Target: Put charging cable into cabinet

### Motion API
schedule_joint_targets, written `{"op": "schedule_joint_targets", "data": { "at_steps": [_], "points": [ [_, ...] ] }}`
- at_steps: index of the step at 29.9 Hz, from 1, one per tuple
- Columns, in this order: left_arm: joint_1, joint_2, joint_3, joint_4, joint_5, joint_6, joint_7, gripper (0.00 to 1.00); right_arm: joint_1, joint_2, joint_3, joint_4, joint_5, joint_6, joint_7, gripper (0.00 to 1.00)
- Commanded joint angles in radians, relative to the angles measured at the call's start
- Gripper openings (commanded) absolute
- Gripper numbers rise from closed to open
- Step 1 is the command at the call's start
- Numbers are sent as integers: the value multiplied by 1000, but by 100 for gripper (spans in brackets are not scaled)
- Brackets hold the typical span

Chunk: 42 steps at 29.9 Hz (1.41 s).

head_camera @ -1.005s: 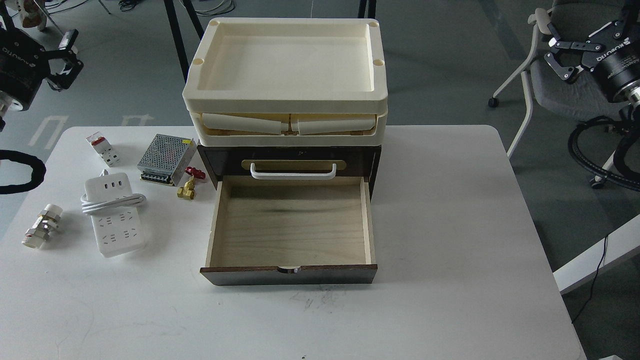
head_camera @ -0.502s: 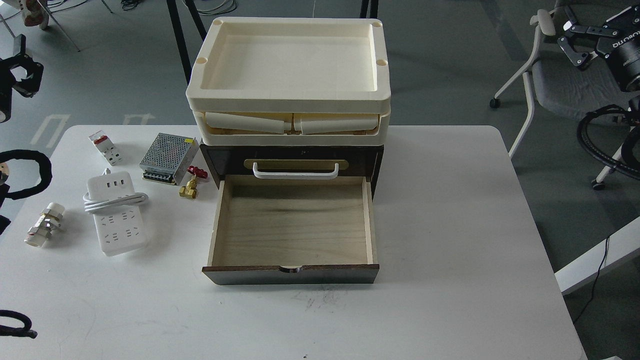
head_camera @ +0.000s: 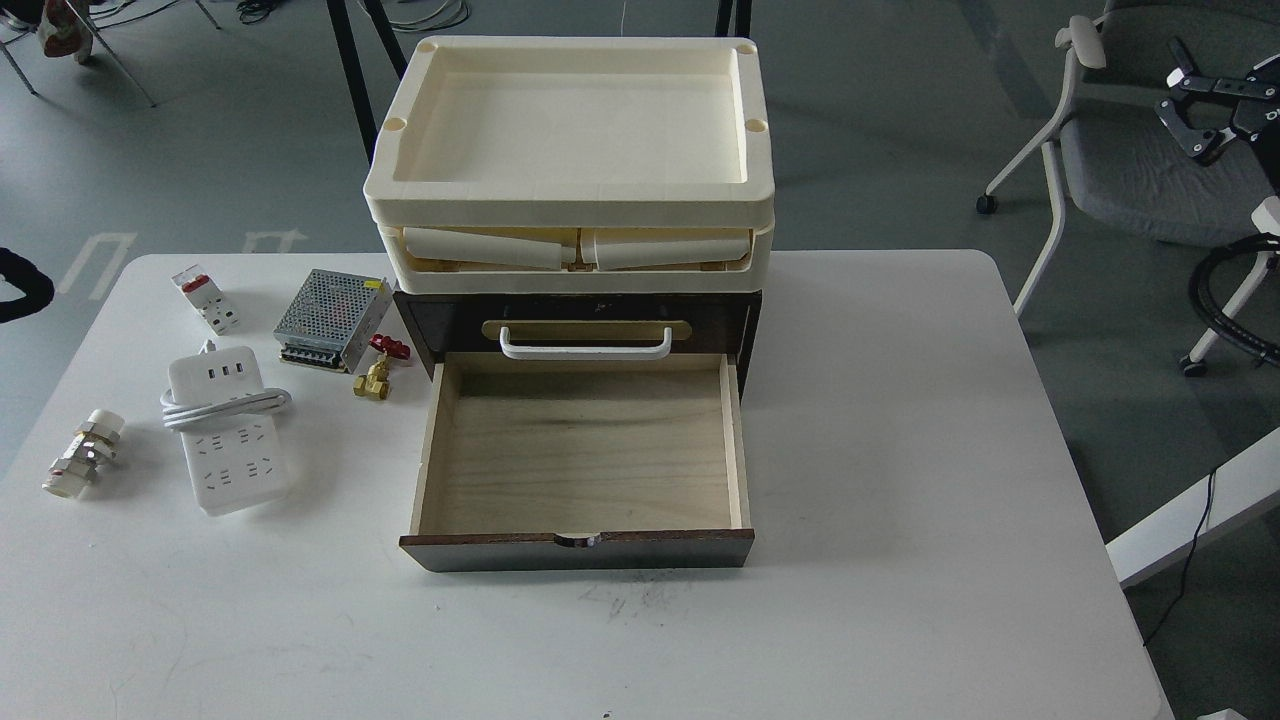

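Both arms pull away, left gripper gone from view, right gripper (head_camera: 1205, 105) spread open, far right of the untouched charging cable (head_camera: 228, 428) and cabinet (head_camera: 585, 450).

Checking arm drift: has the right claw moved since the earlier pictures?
Yes. The right claw has slid right toward the frame edge, across the grey chair.

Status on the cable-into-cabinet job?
Not done yet: the cabinet has its lower drawer pulled out, with nothing in it. In hand: nothing. The right hand is up at the far right, over the chair, holding nothing; the left hand is out of view. Left: the charging cable lies on the table left of the drawer, ungrasped; it must be picked up and placed inside.
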Motion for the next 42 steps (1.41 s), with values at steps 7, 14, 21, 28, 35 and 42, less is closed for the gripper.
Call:
{"op": "schedule_joint_targets", "data": {
  "at_steps": [7,14,21,28,35,42],
  "points": [
    [14,325,-2,-200,761,1,0,100,-74,1,6,-2,1,0,1,100],
    [22,349,99,-239,1438,1,0,100,-127,-6,40,-3,1,0,1,100],
    [16,319,400,-193,2069,1,0,99,-150,-16,43,-17,1,0,1,100],
    [-10,98,420,60,2215,1,0,99,-162,-14,43,-19,1,0,1,100],
    [-52,-78,424,261,2215,1,0,99,-174,-16,43,-22,1,0,1,100],
    [-121,-172,584,404,2215,1,0,97,-174,-14,44,-32,1,0,1,100]
  ]
}}
